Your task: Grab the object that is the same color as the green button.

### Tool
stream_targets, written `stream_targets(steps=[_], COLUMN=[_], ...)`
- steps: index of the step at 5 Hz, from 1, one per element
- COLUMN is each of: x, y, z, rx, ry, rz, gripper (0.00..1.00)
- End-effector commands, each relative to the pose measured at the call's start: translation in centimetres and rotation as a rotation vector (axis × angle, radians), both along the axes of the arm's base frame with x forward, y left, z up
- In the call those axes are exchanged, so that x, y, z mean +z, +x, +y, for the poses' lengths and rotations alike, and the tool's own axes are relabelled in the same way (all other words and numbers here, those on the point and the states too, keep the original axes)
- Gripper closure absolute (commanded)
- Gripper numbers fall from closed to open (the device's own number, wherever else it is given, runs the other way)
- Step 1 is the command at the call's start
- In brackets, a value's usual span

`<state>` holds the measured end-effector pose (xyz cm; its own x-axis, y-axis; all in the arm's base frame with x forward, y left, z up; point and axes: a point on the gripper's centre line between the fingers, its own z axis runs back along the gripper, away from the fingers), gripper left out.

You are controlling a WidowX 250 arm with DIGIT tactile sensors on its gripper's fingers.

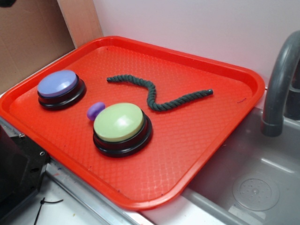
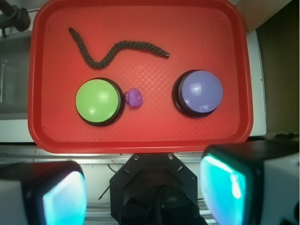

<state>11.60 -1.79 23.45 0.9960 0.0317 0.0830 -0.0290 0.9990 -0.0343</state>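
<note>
end effector | 2 fingers, cyan pads

Both pictures are bright and even. In the exterior view the red tray shines softly, and the buttons cast small dark shadows. The green button has a pale shiny spot. In the wrist view the gripper pads are close, blurry and glow blue-green. The corners look dim.

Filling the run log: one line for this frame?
phase: pre-reach | gripper: open, high above tray | target: green rope, untouched | green button beside purple blob
</note>
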Motion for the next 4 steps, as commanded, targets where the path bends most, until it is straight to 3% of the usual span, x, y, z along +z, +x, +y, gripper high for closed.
stream_targets(steps=[1, 3, 4], x=[0.0, -1.2, -2.9], y=[0.0, 3.4, 5.8], z=[0.0, 1.4, 2.3], rx=[0.0, 0.286, 0.47], ry=[0.0, -0.071, -0.143], rz=[0.0, -0.056, -0.075], gripper=[0.0, 0.0, 0.0])
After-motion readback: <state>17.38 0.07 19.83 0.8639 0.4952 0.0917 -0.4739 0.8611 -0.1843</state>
